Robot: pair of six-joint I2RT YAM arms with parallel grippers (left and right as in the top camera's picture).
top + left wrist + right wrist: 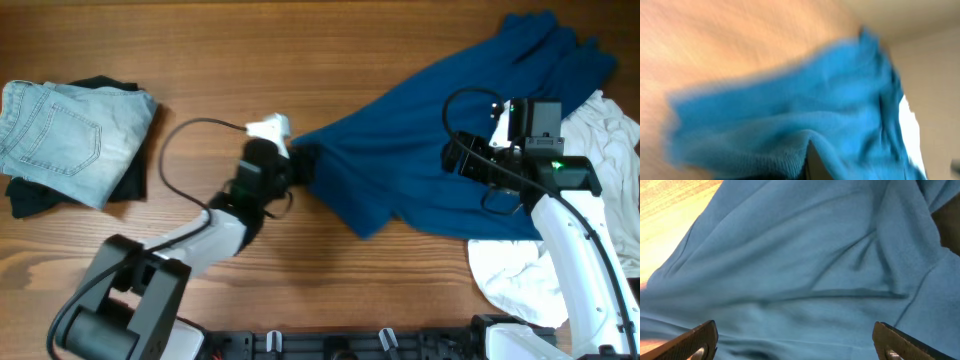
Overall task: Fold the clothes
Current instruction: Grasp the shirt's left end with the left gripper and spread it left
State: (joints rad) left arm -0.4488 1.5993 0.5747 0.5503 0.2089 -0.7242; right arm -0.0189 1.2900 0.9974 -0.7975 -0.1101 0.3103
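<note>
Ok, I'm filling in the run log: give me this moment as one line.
left gripper: shut on blue shirt | right gripper: open over blue shirt | jeans: piled on black garment, far left | white garment: under right arm

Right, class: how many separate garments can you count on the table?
4: a blue shirt mid-right, a white garment at the right edge, pale jeans far left, a black garment beneath the jeans. More may be hidden underneath.
</note>
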